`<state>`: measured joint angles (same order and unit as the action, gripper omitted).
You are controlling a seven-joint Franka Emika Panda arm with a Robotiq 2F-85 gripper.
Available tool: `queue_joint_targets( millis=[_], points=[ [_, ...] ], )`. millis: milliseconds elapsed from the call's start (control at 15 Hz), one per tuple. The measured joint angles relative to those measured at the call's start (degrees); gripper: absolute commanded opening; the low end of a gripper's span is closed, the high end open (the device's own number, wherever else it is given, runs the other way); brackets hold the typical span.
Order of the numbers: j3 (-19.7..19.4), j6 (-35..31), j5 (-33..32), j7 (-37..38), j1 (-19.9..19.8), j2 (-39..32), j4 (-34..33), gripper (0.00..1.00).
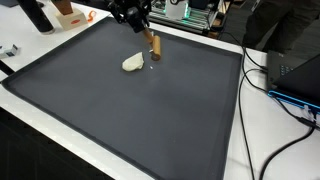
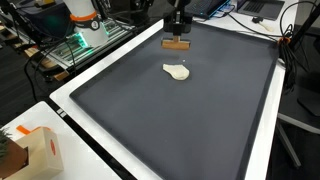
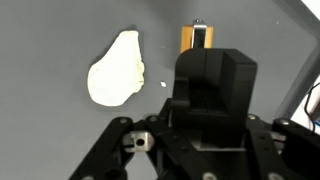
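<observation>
My gripper (image 1: 147, 32) hangs over the far part of a dark mat (image 1: 150, 120) and is shut on a brown wooden block (image 1: 154, 47). The block hangs about level, close to the mat. From the other side the block (image 2: 176, 44) appears as a flat brown rectangle under the fingers (image 2: 178, 30). In the wrist view the black gripper (image 3: 200, 52) body hides most of the block (image 3: 195, 38); only its orange end shows. A cream flat lump (image 1: 132, 63) lies on the mat close beside it, also visible as lump (image 2: 176, 71) and lump (image 3: 115, 70).
The white table rim (image 2: 70, 95) frames the mat. Cables (image 1: 270, 75) and a dark device lie past one edge. A cardboard box (image 2: 38, 152) stands near a corner. Equipment and a bottle (image 1: 36, 14) crowd the back edge.
</observation>
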<state>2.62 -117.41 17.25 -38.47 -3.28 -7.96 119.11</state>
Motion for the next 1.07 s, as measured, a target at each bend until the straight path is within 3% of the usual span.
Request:
queue_joint_targets(
  millis=[533, 1067],
  points=[
    [0.08, 2.46, -12.24, -4.23, 2.26, 5.16, -0.16, 0.24],
    [0.34, 2.48, -16.59, -16.02, 4.36, 8.52, -0.16, 0.24]
  ],
)
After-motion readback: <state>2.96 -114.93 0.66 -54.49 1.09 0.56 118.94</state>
